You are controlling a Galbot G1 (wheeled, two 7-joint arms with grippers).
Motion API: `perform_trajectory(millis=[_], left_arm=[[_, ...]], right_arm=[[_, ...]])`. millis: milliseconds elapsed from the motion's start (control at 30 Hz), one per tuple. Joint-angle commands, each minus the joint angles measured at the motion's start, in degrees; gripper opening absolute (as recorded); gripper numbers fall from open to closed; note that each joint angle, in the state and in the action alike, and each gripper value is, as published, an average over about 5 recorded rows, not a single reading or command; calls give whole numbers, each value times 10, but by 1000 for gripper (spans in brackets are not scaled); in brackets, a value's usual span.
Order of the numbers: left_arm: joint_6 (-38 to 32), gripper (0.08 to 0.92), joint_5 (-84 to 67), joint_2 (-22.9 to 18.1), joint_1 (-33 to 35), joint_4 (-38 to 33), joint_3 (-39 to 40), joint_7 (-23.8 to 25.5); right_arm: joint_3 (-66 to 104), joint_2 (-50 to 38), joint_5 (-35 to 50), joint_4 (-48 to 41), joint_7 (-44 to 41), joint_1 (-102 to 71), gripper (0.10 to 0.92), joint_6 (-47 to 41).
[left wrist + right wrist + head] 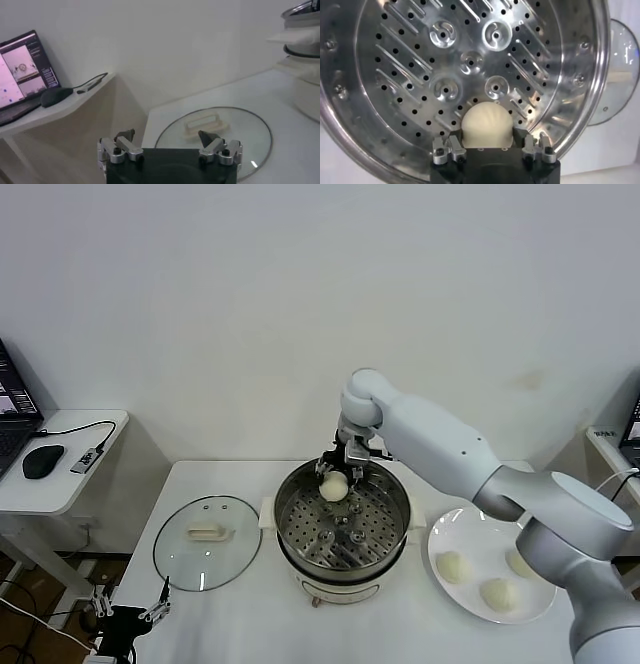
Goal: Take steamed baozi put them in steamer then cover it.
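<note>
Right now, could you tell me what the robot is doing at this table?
The right gripper is over the far side of the steamer, with one steamed baozi between its fingers, just above the perforated tray. Three more baozi wait on the white plate to the robot's right. The glass cover lies flat on the table left of the steamer, not yet used. The left gripper hangs open, low by the table's near left corner, idle.

Bright, even light; glare on the steamer tray; soft shadows, slight blur.
</note>
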Motion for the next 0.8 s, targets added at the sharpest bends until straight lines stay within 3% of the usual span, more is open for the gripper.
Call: perform_trajectory(millis=[33,133,333,800], left_arm=[[1,823,0,-1,-1,2,1,1],[1,823,0,-1,0,2,1,2],[3,823,-2,-1,-2,2,0,5],[19,823,-27,-2,-5,-13,7,14]], right_arm=[[1,0,-9,-1,20,-4,735,-2],[2,-7,14,15,9,6,800,-23],[-3,-57,151,83,-44,59,822,-101],[-90,-327,364,227,-3,188,823,-480]])
